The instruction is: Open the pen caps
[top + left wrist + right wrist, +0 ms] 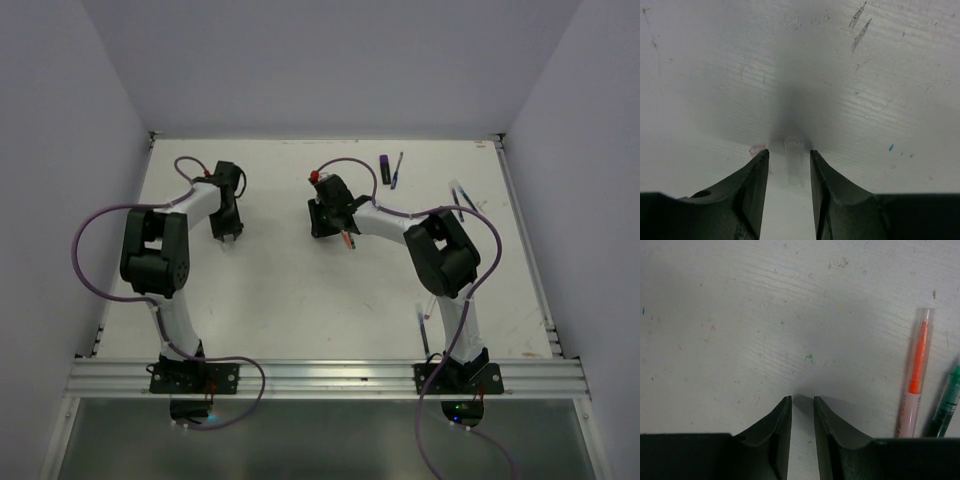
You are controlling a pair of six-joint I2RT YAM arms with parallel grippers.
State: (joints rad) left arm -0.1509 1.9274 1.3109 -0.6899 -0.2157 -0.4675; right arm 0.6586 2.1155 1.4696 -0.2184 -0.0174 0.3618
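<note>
left gripper [788,152] astride possibly clear cap [794,161]

The right gripper [802,399], jaws slightly apart, sits left of an orange pen [917,375]; a green pen [947,400] lies just right of that pen.

The white table [290,290] bears a purple marker [385,168] beside a blue pen [397,170] — and an orange pen [916,375].

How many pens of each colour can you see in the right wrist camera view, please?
orange pen: 1
green pen: 1
Total: 2
</note>
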